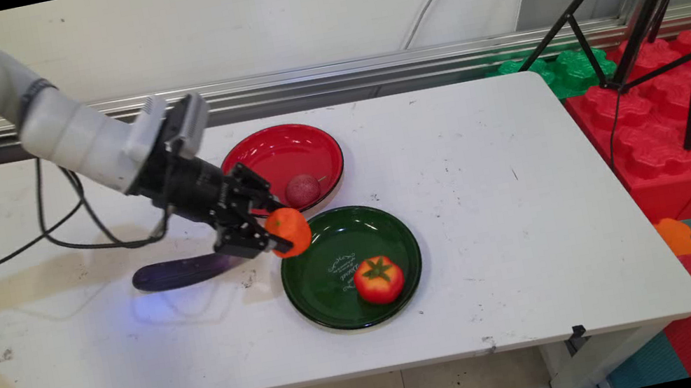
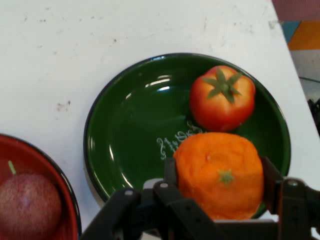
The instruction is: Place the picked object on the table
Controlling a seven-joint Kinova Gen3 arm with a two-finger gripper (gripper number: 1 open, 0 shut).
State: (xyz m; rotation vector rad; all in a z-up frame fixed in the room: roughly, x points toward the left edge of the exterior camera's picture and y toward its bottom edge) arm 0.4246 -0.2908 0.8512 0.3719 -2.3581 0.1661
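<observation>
My end effector point(image 1: 273, 235) is pinching an orange point(image 1: 289, 231) between its fingers, left of centre in the main view, at the upper-left rim of the green plate point(image 1: 321, 280). That plate carries a tomato point(image 1: 379, 279). The orange looks light and slightly soft, so I judge a flank grip across its middle suits it. A red plate point(image 1: 282, 155) just above holds a dark red fruit point(image 1: 302, 190); a purple eggplant point(image 1: 178, 273) lies to the left on the counter point(image 1: 495, 196).

White wall point(image 1: 216, 25); tripod point(image 1: 663, 17); red-green foam blocks point(image 1: 667, 123).
</observation>
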